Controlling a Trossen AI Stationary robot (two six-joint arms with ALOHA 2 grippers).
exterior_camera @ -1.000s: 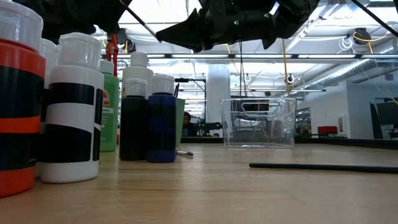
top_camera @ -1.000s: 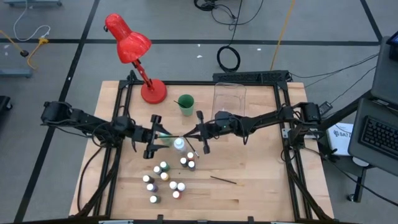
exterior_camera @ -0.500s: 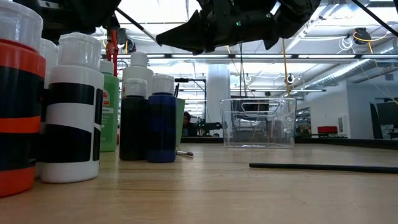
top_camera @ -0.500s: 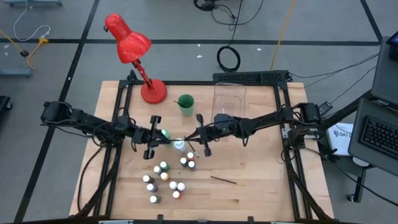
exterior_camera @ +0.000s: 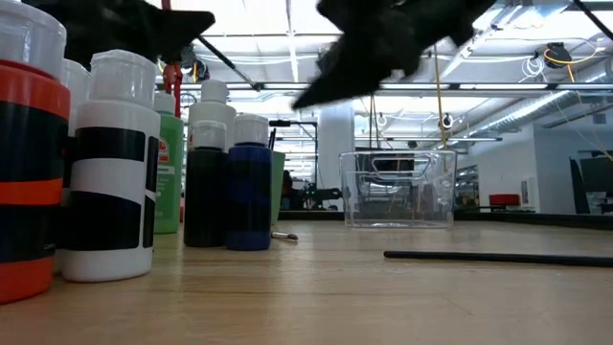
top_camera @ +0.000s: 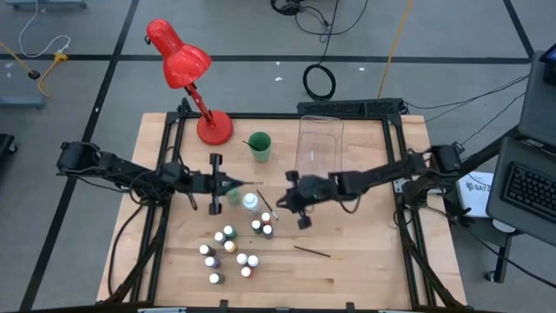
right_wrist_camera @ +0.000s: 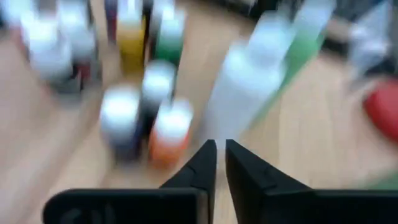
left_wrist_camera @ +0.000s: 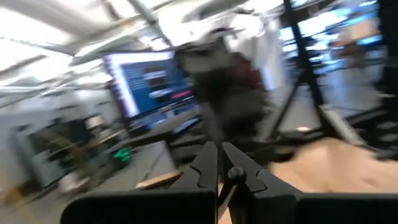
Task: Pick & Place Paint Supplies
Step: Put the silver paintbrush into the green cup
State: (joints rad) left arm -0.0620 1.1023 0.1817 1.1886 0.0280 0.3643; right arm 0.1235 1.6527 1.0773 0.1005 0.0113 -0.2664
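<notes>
Two arms hang over the paint bottles [top_camera: 230, 252].
Left gripper [left_wrist_camera: 218, 169] and right gripper [right_wrist_camera: 220, 152] look pinched nearly closed, the left on a thin paintbrush, the right seemingly empty; white bottle [top_camera: 250, 203] stands between them.

The near-right part of the table [top_camera: 365, 261] lies open apart from one thin brush [top_camera: 312, 251]. The small paint bottles [top_camera: 230, 252] crowd the near-left middle. Along the far edge stand the red lamp [top_camera: 195, 87], green cup [top_camera: 259, 145] and clear bin [top_camera: 321, 139].

Probably a robotics lab: floor cables [top_camera: 320, 80], monitors [left_wrist_camera: 152, 87], open ceiling ducts [exterior_camera: 517, 105].
</notes>
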